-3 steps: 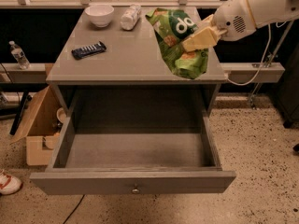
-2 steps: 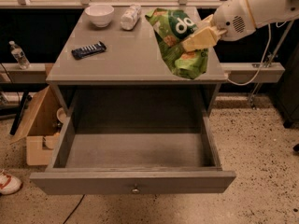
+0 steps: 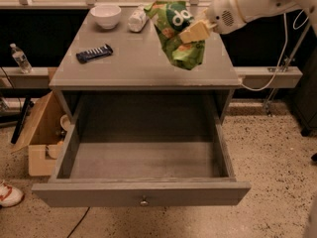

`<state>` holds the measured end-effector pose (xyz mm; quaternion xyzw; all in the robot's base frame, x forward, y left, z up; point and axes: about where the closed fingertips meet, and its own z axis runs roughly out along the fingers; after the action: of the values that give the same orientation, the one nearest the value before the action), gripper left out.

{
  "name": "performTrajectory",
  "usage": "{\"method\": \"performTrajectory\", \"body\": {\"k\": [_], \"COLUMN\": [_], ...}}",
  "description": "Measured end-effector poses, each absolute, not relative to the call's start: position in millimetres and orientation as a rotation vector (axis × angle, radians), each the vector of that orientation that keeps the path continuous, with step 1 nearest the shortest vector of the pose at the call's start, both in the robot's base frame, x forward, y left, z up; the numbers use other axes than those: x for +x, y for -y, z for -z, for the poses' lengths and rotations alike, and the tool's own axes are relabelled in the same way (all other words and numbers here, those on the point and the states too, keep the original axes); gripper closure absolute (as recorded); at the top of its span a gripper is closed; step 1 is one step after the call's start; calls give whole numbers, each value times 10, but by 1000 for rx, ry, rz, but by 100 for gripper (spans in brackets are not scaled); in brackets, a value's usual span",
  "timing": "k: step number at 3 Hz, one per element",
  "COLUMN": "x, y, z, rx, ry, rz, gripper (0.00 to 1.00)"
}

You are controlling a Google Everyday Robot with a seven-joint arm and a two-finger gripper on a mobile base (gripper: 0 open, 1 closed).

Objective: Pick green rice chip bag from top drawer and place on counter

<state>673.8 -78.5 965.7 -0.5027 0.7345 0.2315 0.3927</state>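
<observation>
Counter (image 3: 133, 68), the flat smooth grey cabinet top, spreads beneath and to the left of the tool. The wide, shallow grey top drawer (image 3: 143, 195) is pulled fully out, well below the tool and nearer the camera; nothing shows inside it. The white robot arm (image 3: 257, 1) reaches in from the upper right.

The crinkly foil green rice chip bag (image 3: 181, 46) hangs from the two-finger gripper (image 3: 195, 32) over the counter's right rear. Can't tell if its lower edge touches the surface. The beige fingers are clamped on the bag's upper right side.

Smaller items left of the tool:
- round white bowl (image 3: 106, 15)
- white bottle lying on its side (image 3: 137, 20)
- dark blue flat bar wrapper (image 3: 94, 53)

Status, by judgement: the pick from the drawer is done and the bag is over the target. Remaining: set it down, let go, retract.
</observation>
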Motion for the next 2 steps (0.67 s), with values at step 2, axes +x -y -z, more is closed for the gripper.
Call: {"method": "performTrajectory", "body": {"k": [2], "x": [7905], "y": [510], "z": [-9223], "rx": [-1157], "ry": [-2052], "rz": [-407], "gripper": [97]}}
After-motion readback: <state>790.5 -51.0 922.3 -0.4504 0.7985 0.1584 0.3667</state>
